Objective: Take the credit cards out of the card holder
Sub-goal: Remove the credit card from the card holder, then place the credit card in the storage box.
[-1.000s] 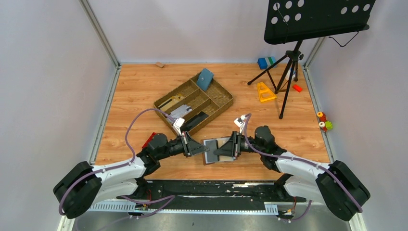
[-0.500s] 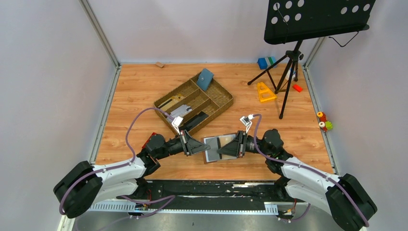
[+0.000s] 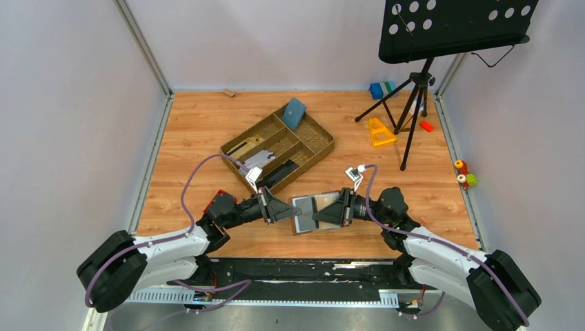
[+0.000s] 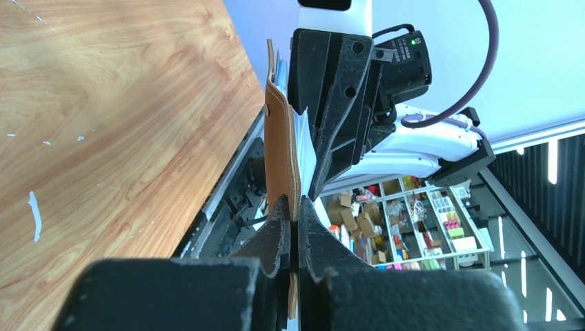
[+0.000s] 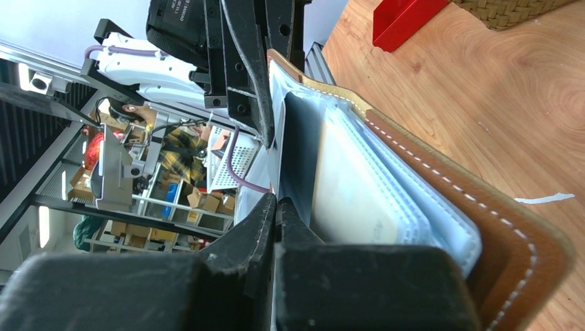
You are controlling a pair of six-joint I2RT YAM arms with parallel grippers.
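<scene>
The card holder [image 3: 308, 207] is a small brown wallet, open and held up off the table between both grippers at the near middle. My left gripper [image 3: 295, 211] is shut on its brown cover [image 4: 281, 152], fingertips pinched on the edge [image 4: 293, 208]. My right gripper [image 3: 319, 217] faces it and is shut [image 5: 276, 201] on a thin pale clear sleeve [image 5: 276, 131] inside the holder. Several clear sleeves fan out beside it; one holds a cream card [image 5: 348, 189], next to a dark grey leaf [image 5: 298, 148]. The stitched brown cover [image 5: 476, 207] lies to the right.
A woven tray [image 3: 321, 143] stands behind the holder with a blue-teal pouch [image 3: 294, 114] leaning in it. A red object [image 3: 213, 200] lies by the left arm. A music stand tripod [image 3: 414, 96], a yellow piece [image 3: 379, 131] and small toys [image 3: 463, 174] are at the right.
My right gripper has lifted a little and closed shut. Over the last half second almost nothing moved. The left gripper has lifted a little too.
</scene>
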